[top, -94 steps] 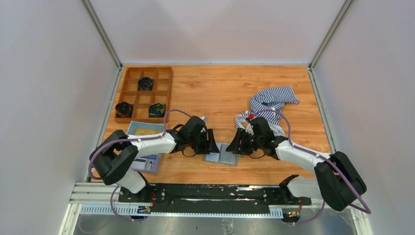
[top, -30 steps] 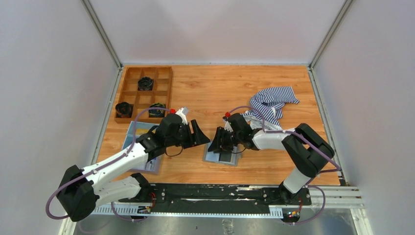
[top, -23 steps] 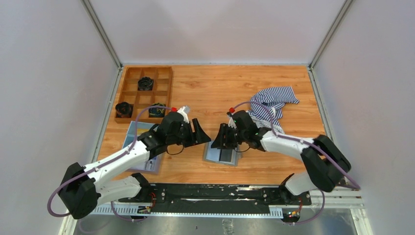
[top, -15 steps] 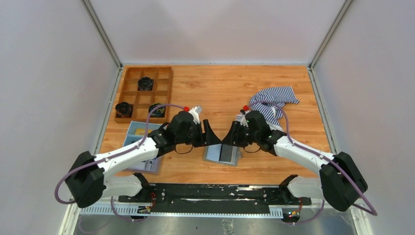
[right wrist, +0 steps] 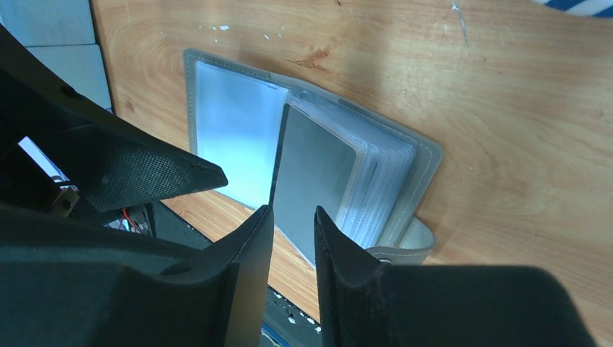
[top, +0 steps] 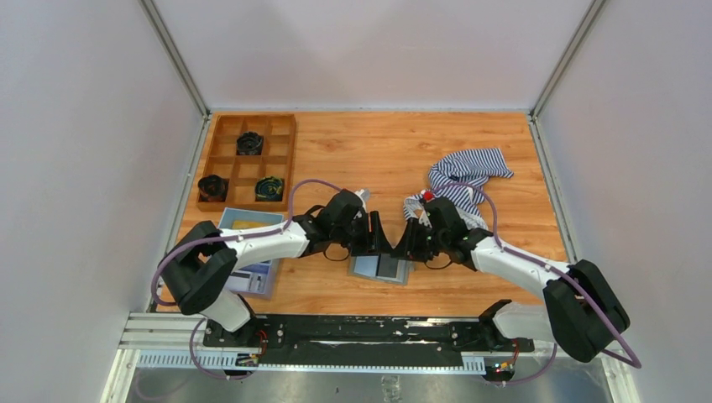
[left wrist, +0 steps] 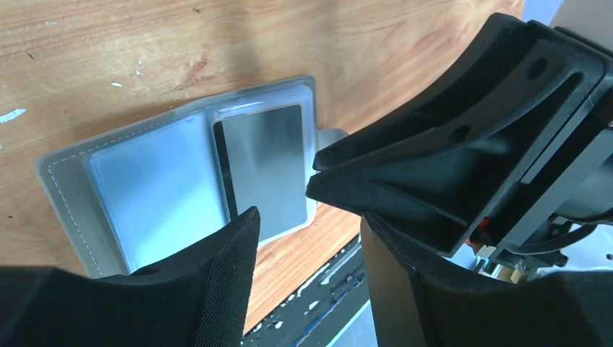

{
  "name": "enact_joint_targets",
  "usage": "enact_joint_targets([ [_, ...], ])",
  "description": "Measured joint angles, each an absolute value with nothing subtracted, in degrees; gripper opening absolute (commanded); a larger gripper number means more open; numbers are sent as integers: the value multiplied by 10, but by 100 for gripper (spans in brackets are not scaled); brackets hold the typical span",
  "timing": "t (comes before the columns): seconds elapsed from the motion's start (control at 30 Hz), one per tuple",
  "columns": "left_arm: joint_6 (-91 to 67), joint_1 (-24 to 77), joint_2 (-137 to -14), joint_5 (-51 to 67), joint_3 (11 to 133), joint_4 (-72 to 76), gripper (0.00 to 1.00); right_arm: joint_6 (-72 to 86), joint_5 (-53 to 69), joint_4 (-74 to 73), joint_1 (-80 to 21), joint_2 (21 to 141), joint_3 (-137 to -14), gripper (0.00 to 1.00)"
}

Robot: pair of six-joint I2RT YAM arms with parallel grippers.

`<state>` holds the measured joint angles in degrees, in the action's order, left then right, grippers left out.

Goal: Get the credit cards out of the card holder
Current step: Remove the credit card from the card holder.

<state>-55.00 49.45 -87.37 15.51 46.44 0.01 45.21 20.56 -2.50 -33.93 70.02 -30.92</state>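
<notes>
The grey card holder [top: 382,269] lies open on the wooden table near the front edge. It shows a pale blue-grey lining [left wrist: 155,184] and a dark grey pocket panel [left wrist: 264,170]; both also show in the right wrist view [right wrist: 311,173]. No tan card shows in it. One tan-yellow credit card [top: 246,224] lies in the blue tray. My left gripper [top: 378,237] [left wrist: 307,238] is open and empty above the holder's middle. My right gripper [top: 409,241] [right wrist: 293,217] faces it closely, its jaws a narrow gap apart with nothing between them, above the dark panel.
A blue tray [top: 252,277] lies left of the holder under my left arm. A wooden compartment box [top: 231,172] with black round parts stands at the back left. A striped cloth [top: 466,172] lies at the back right. A black rail [top: 361,332] runs along the front.
My left gripper has swung right and up over the holder. My right gripper has partly closed and now sits nose to nose with it. The holder has stayed open in place.
</notes>
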Motion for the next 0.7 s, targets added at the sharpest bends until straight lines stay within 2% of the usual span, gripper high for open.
enact_joint_targets([
  [0.43,-555,482,-915,161,439,25,45,461,208,-11,-337,701,-276,28],
  [0.53,-556,482,-924,161,435,25,39,462,211,-8,-337,702,-274,26],
  [0.7,-558,478,-929,162,427,29,39,465,215,-8,-337,701,-274,26],
])
